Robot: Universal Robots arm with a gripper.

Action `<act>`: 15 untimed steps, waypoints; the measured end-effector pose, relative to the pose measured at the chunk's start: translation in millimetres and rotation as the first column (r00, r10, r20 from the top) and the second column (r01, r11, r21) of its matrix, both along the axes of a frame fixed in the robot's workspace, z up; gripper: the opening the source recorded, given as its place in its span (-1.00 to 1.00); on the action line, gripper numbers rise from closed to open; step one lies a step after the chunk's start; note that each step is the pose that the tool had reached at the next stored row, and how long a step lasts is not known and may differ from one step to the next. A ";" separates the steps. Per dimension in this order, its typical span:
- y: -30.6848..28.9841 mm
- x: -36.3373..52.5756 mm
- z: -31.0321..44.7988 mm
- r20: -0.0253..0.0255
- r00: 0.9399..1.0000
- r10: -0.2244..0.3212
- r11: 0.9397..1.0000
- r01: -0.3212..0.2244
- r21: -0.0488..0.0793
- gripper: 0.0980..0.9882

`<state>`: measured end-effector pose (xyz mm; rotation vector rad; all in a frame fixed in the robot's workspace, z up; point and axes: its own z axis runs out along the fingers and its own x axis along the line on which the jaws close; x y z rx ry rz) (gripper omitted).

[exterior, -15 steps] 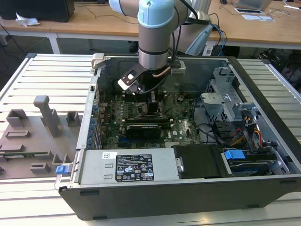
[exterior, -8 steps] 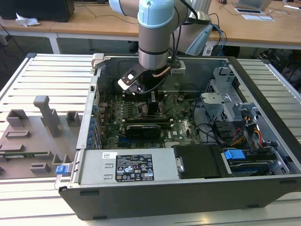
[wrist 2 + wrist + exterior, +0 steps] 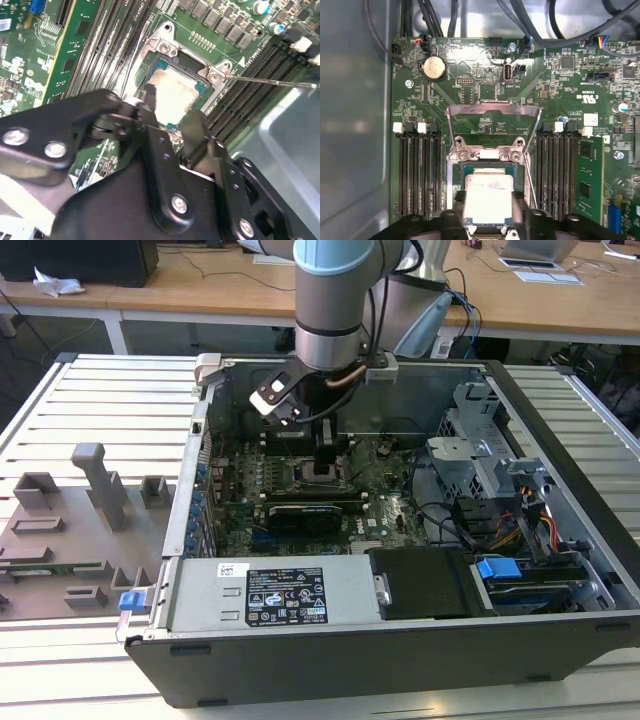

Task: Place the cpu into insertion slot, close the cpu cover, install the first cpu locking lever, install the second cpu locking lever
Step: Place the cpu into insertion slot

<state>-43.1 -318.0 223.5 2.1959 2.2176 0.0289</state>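
Your gripper [image 3: 489, 204] is down on the insertion slot [image 3: 489, 149]. Its black fingers [image 3: 459, 204] are on either side of the cpu [image 3: 489, 190].

The cpu lies flat, silver top up, within the slot's metal rim. You cannot tell whether it is fully seated or held just above the contacts. The second wrist view shows the same arrangement, one finger on each side of the chip [image 3: 172, 92].

Just beyond the slot, the cpu cover [image 3: 492, 106] stands open. It is tilted up from its hinge at the slot's far edge, and the green motherboard [image 3: 470, 80] shows through its window.

A thin metal lever [image 3: 270, 81] is unlatched. It juts out from one corner of the slot and passes over the neighbouring memory slots [image 3: 557, 170]. More of these long black slots run along the slot's other side.

Past the raised cover, a coin battery [image 3: 434, 67] sits on the board.

In the exterior view, the arm comes straight down into the open computer case [image 3: 400, 660], with the gripper [image 3: 328, 465] at the slot near mid-board.
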 end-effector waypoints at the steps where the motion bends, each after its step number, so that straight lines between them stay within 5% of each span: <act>1: 0.1 0.0 1.8 0.000 1.000 0.000 1.000 0.000 0.000 -0.15; 4: 0.5 0.0 8.4 0.000 1.000 0.000 1.000 0.000 -0.001 -0.56; 5: 0.6 0.0 10.0 0.000 1.000 0.000 1.000 0.000 -0.001 -0.83; 7: 0.7 0.0 12.7 0.000 1.000 0.000 1.000 0.000 -0.002 -0.96; 15: 1.0 0.0 23.7 0.000 1.000 0.000 1.000 0.000 -0.003 -0.98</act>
